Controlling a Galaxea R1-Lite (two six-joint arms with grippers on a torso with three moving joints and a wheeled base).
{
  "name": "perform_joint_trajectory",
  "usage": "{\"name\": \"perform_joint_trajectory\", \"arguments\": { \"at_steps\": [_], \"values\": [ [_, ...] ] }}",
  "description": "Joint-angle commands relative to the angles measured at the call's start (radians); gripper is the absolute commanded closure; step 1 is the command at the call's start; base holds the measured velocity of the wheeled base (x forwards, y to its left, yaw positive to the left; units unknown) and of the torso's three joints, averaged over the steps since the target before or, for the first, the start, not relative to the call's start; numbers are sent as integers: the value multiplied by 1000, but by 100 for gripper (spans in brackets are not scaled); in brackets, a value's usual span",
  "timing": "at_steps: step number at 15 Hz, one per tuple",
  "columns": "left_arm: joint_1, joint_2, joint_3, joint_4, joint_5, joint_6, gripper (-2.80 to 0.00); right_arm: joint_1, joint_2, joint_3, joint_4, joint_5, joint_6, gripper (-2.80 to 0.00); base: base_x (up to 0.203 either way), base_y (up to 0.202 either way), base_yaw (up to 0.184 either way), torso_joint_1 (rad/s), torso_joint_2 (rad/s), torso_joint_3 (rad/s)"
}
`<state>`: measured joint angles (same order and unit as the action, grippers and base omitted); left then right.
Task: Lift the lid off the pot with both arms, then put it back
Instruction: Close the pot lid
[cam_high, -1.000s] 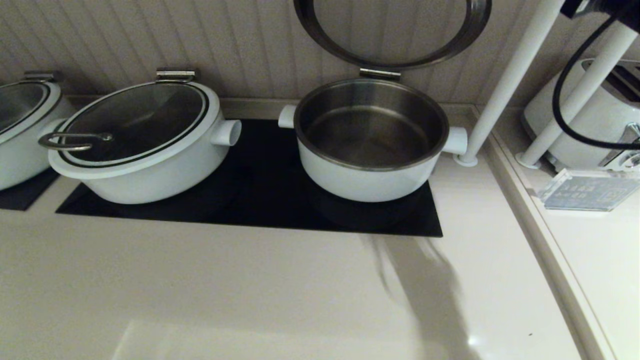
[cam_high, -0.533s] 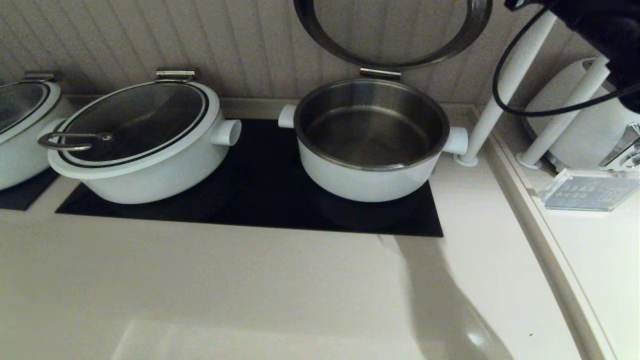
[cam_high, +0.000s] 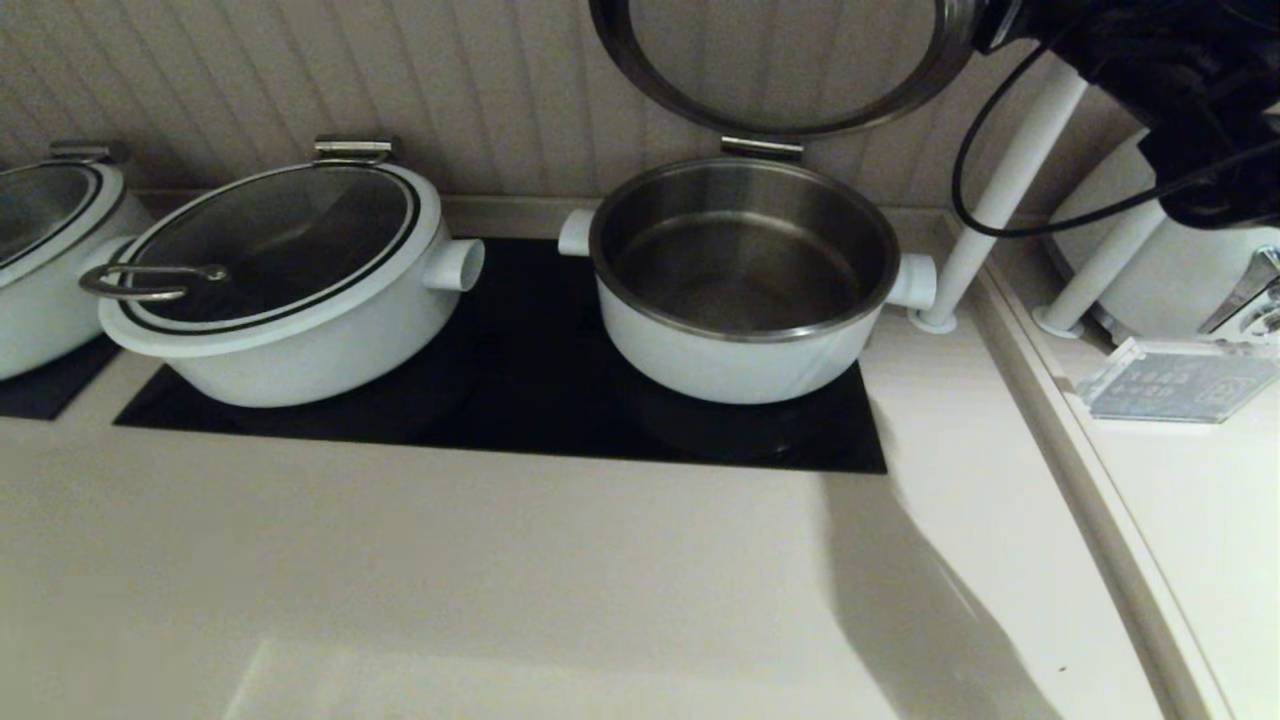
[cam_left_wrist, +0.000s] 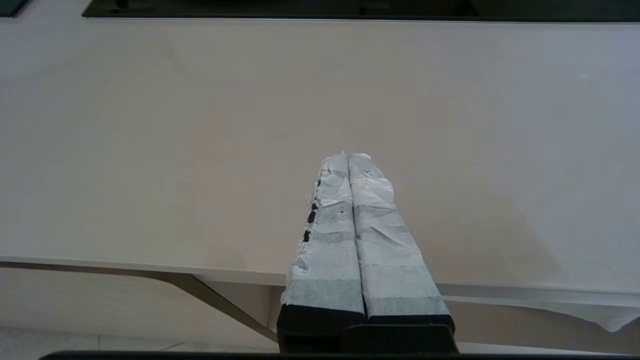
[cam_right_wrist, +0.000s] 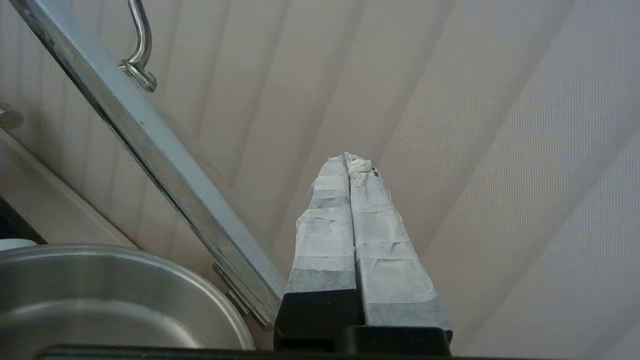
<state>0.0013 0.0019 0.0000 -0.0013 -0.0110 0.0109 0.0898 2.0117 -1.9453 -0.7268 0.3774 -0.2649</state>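
The right end effector is seen raised high behind the pot, its cloth-wrapped fingers pressed together with nothing between them. It is pointed at the ribbed wall panel. Just beside it, on the side toward the pot, the lid is stood upright on its hinge bracket against the wall, its steel rim seen edge-on in the right wrist view and a bent steel handle seen beyond that rim. The pot is left uncovered below the end effector, its steel lining exposed, and is set on a black cooktop let into the table. In the head view only the black body of the right arm and its cable are seen, at the upper right, in front of a white post.

The left end effector is held low, well apart from the pot, over the near edge of the table; its wrapped fingers are likewise closed together and empty.

Farther from the right end effector, a wider covered white pot is set on the same cooktop.
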Motion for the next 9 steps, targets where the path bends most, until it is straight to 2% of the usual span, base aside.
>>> {"name": "perform_joint_trajectory", "arguments": {
  "at_steps": [1, 3, 9],
  "values": [
    [0, 0, 0, 0, 0, 0, 0, -2, 3, -1, -5, 3, -2, 0, 0, 0, 0, 0, 0, 0],
    [0, 0, 0, 0, 0, 0, 0, -1, 1, 0, -2, 5, -2, 0, 0, 0, 0, 0, 0, 0],
    [0, 0, 0, 0, 0, 0, 0, -1, -18, 14, -2, 80, -2, 0, 0, 0, 0, 0, 0, 0]
  ]
}}
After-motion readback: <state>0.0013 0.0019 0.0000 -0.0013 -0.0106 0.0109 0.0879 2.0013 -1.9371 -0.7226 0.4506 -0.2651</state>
